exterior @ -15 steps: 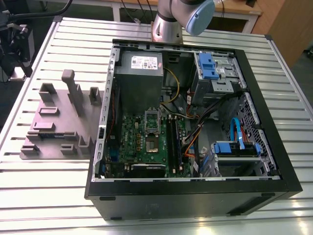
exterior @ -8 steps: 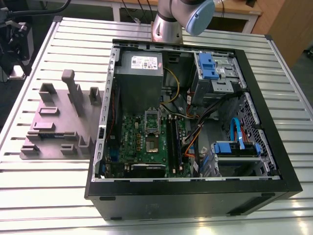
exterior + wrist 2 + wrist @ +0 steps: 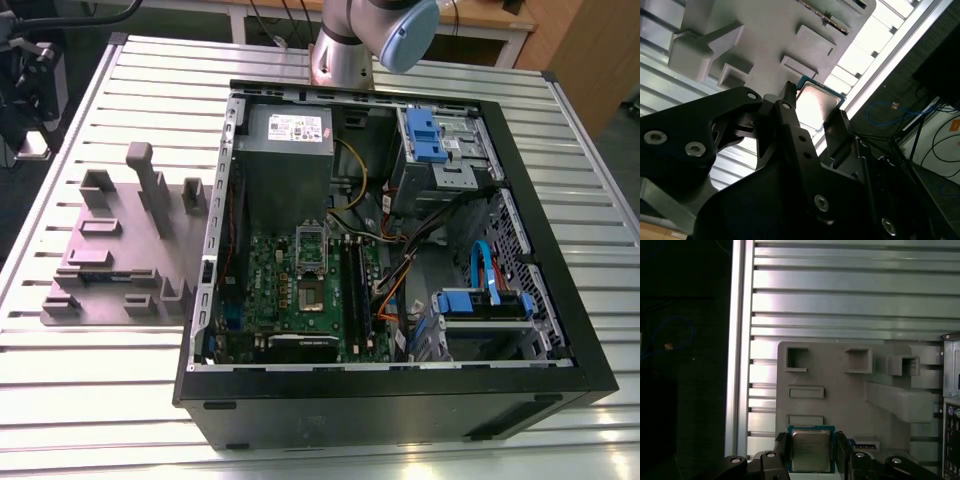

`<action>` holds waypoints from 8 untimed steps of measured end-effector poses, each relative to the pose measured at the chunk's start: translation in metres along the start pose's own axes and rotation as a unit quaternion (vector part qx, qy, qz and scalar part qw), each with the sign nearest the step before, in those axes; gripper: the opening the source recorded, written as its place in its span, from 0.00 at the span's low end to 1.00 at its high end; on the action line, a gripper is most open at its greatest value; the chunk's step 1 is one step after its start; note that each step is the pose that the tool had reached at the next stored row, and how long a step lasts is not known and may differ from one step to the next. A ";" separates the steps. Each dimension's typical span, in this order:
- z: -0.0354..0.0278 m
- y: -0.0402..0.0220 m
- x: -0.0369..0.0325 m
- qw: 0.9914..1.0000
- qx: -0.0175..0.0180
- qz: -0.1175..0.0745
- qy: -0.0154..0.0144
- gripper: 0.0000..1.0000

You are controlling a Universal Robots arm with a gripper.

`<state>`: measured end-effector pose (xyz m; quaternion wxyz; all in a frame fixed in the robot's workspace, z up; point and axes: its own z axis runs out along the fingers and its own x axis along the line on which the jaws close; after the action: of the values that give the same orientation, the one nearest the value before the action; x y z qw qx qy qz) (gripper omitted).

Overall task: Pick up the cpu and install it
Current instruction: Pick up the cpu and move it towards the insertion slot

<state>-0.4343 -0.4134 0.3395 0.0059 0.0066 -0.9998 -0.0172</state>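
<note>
We see our gripper [image 3: 814,106] clamped on the cpu [image 3: 811,450], one finger [image 3: 781,451] against each opposite edge, lifted clear above the grey fixture [image 3: 840,400] on the slatted table [image 3: 840,305].

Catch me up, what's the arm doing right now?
The arm's end effector is clamped on the cpu by two opposite edges, holding it over the grey fixture tray on the slatted table. The open computer case sits beside the tray. The cpu isn't in the board's socket yet.
</note>
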 end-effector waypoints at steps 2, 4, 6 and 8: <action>-0.0004 0.0000 0.0000 1.000 0.000 0.000 0.000 0.47; -0.0008 0.0000 0.0000 1.000 0.000 0.000 0.000 0.47; -0.0012 0.0000 0.0000 1.000 0.000 0.000 0.000 0.47; -0.0016 0.0000 0.0000 1.000 0.000 0.000 0.000 0.47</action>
<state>-0.4343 -0.4134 0.3411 0.0060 0.0066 -0.9998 -0.0171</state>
